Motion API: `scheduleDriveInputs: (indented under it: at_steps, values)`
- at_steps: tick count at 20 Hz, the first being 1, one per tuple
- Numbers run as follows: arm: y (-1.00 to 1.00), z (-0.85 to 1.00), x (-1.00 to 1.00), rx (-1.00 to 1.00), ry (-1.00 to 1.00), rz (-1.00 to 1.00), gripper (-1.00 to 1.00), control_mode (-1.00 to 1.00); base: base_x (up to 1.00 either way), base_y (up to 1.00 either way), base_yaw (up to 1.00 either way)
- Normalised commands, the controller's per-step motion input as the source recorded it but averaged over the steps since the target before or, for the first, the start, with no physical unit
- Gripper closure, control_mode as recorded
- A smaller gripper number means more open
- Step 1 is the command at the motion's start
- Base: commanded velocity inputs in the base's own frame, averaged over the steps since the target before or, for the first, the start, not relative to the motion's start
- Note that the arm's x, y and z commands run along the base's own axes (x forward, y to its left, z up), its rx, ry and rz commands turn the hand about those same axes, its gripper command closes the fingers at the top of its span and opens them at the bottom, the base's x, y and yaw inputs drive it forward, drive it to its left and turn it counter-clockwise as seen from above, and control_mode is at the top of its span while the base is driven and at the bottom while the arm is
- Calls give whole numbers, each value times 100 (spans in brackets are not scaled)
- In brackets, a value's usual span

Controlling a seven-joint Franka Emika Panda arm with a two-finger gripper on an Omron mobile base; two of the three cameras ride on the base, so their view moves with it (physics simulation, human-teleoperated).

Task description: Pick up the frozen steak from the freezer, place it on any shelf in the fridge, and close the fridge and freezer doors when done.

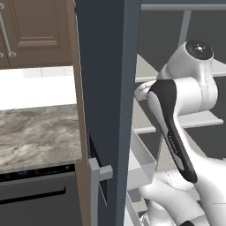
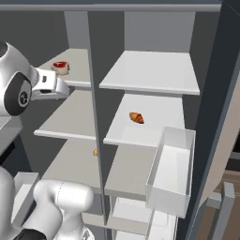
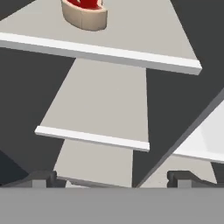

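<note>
On my far left stands the freezer door point(image 1: 108, 88), swung open edge-on, its grey handle point(image 1: 95, 190) low down and a white bin point(image 1: 142, 161) on its inner face. My gripper point(image 3: 111, 178) sits at the front of the freezer point(image 2: 70, 28), fingers spread wide with nothing between them. The frozen steak point(image 2: 60, 67) lies just ahead of and slightly above the gripper, on the freezer's top shelf point(image 2: 77, 70); through the hand camera it point(image 3: 85, 13) sits near that shelf's front. Right of the gripper, past the divider, the fridge point(image 2: 154, 33) holds an orange item point(image 2: 136, 117) on its middle shelf. Farther right the fridge door point(image 2: 220, 108) hangs open.
</note>
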Motion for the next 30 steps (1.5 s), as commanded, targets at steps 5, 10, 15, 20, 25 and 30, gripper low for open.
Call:
scheduleDriveInputs:
  at_steps: [5, 10, 15, 20, 25, 30]
  values:
    - [32, 65, 29, 0, -9, 8, -100, -100, 0, 0, 0]
    - [37, -8, 79, 0, -9, 7, -100, -100, 0, 0, 0]
    - [11, -19, 96, 4, -8, 2, -100, -100, 0, 0, 0]
    - [9, -5, 100, 0, -1, 0, -100, -100, 0, 0, 0]
    - [17, -10, 77, 0, 1, 0, -100, -100, 0, 0, 0]
    - [19, -4, 46, 0, 7, 4, -100, -100, 0, 0, 0]
